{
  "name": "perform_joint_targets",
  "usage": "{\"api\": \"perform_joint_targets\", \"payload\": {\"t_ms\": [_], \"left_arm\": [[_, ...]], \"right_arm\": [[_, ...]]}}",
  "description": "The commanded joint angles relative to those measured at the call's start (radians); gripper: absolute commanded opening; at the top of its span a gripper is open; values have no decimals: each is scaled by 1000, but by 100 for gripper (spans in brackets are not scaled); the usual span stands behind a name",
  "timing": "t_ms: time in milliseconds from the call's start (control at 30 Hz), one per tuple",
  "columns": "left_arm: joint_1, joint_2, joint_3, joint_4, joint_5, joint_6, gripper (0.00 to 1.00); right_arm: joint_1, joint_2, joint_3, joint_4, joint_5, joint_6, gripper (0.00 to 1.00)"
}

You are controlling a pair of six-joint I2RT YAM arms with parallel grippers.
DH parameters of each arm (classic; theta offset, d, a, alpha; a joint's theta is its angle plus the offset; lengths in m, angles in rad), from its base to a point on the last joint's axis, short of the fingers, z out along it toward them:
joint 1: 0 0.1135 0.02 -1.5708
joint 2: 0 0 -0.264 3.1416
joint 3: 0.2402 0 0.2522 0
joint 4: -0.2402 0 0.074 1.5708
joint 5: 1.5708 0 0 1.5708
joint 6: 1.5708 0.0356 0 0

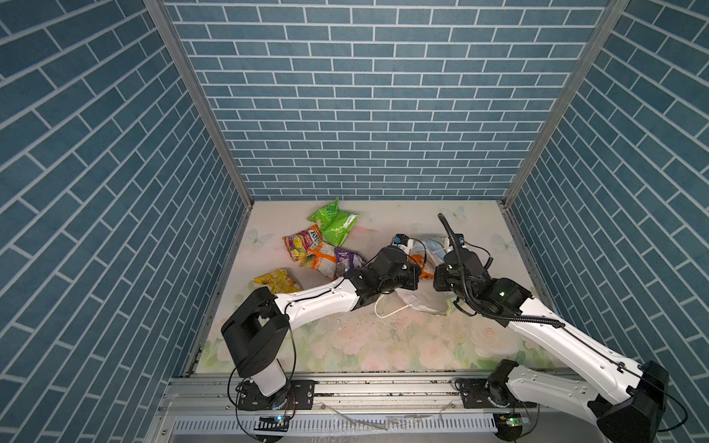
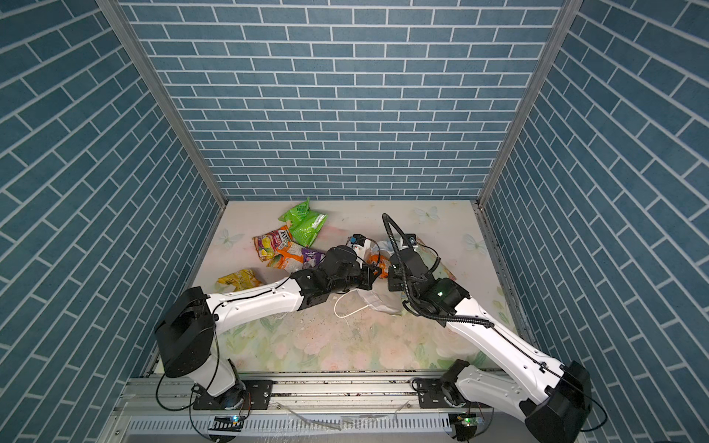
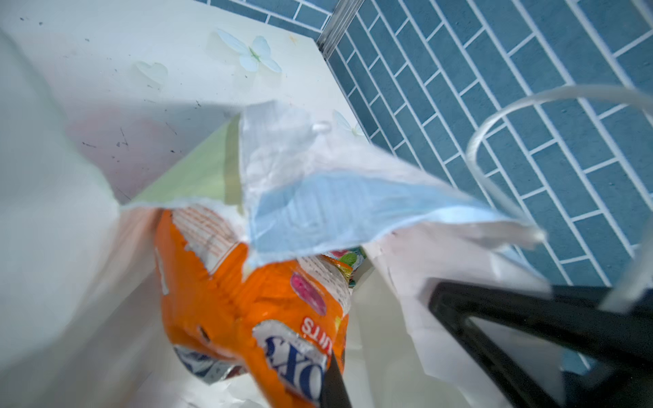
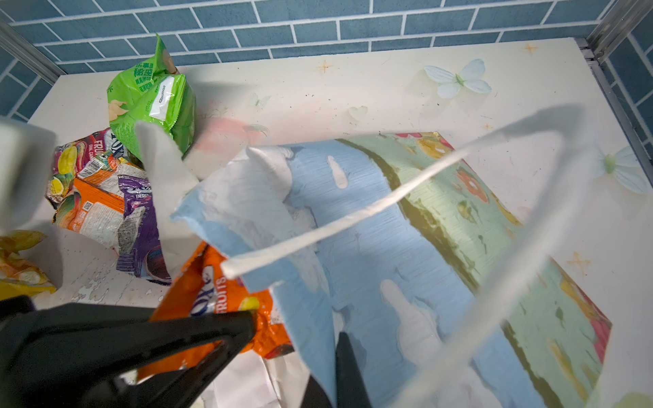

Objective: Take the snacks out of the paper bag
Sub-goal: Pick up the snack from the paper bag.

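Now the left gripper (image 4: 249, 319) is clamped on a crinkly orange foil snack packet (image 3: 226, 303) half inside the mouth of the sky-and-flower printed paper bag (image 4: 441, 226), which lies sideways on the floral table (image 1: 383, 345); the right gripper (image 3: 436, 295) pinches its rim.

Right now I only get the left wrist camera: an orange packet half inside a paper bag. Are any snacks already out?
Observer: Yes. A green packet lies near the far edge of the table, outside your view.
Operator: Just that one?
Observer: No. A fruit-print packet, an orange-and-white packet and a purple packet overlap in a pile next to it, and a yellow packet lies apart.
Operator: What keeps the bag in place?
Observer: The right gripper is shut on the blue flap of the paper bag, right beside the orange packet.
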Motion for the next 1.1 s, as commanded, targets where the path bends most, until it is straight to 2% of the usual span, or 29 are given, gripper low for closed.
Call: {"api": "perform_joint_targets", "payload": {"t_ms": [0, 467, 1067], "left_arm": [[1, -48, -7, 10, -8, 31, 0], [3, -168, -40, -38, -28, 74, 0], [15, -247, -29, -113, -20, 75, 0]], "right_arm": [[3, -14, -9, -34, 28, 46, 0], [0, 10, 13, -32, 23, 35, 0], [1, -9, 22, -32, 36, 24, 0]]}}
